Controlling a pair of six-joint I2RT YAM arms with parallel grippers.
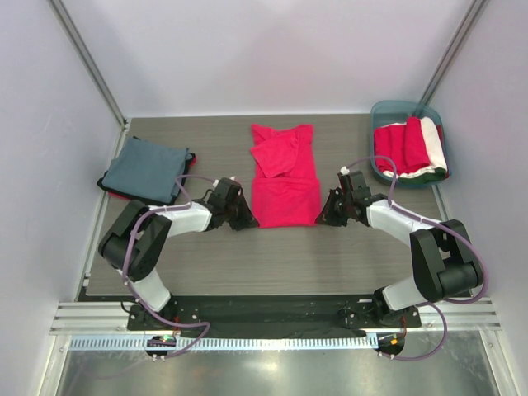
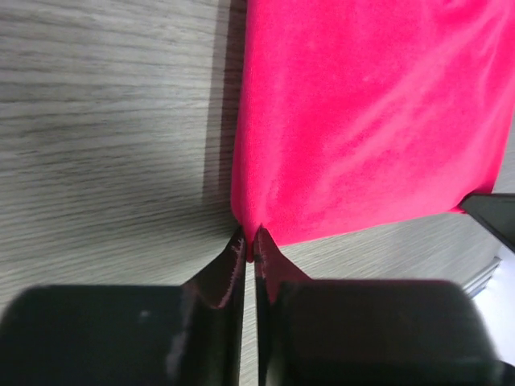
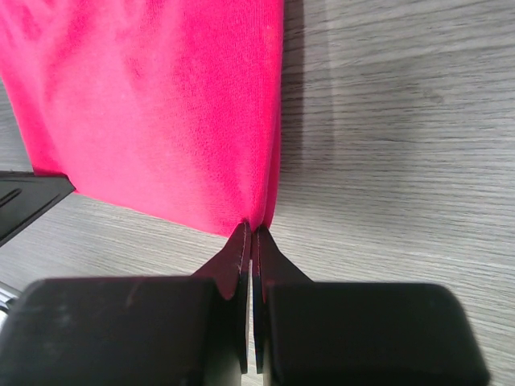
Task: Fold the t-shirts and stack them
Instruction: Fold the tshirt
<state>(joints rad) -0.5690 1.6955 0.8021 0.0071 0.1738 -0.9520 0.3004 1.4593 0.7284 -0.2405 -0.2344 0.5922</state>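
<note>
A crimson-red t-shirt lies lengthwise in the middle of the table, its sleeves folded inward at the far end. My left gripper is shut on the shirt's near left corner. My right gripper is shut on the near right corner. Both sets of jaws pinch a small fold of red cloth at the hem. A folded slate blue-grey t-shirt lies at the left of the table, on top of something red and black.
A teal tub at the far right corner holds red and white shirts. Metal frame posts rise at the back corners. Both arms' cables loop over the table beside the red shirt.
</note>
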